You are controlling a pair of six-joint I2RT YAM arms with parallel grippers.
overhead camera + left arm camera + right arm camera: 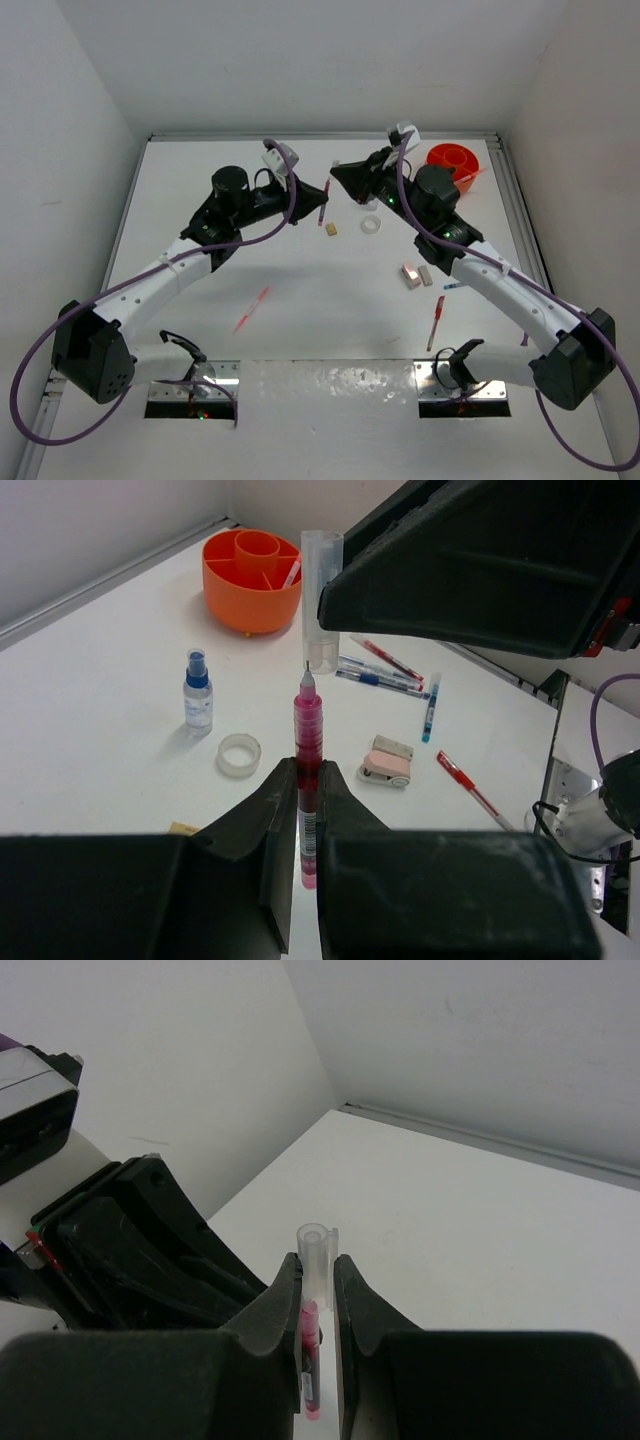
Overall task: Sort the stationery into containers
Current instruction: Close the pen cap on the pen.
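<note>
My left gripper (308,775) is shut on a pink pen (308,730) that points tip-first away from it, above the table. My right gripper (318,1270) faces it and is shut on a clear pen cap (314,1250). The cap's open end (321,655) hangs just beyond the pen's tip. In the top view both grippers meet at the back middle, left (322,192) and right (335,168). The orange tub (453,160) stands at the back right, behind the right arm. A tape ring (239,755) and a blue-capped bottle (197,690) sit on the table below.
A tan eraser (331,230), a pink stapler, a whitish eraser, a blue pen (452,286), a red pen (436,322) and a pink pen (251,310) lie on the table. More pens (380,670) lie near the tub (250,580). White walls close in three sides.
</note>
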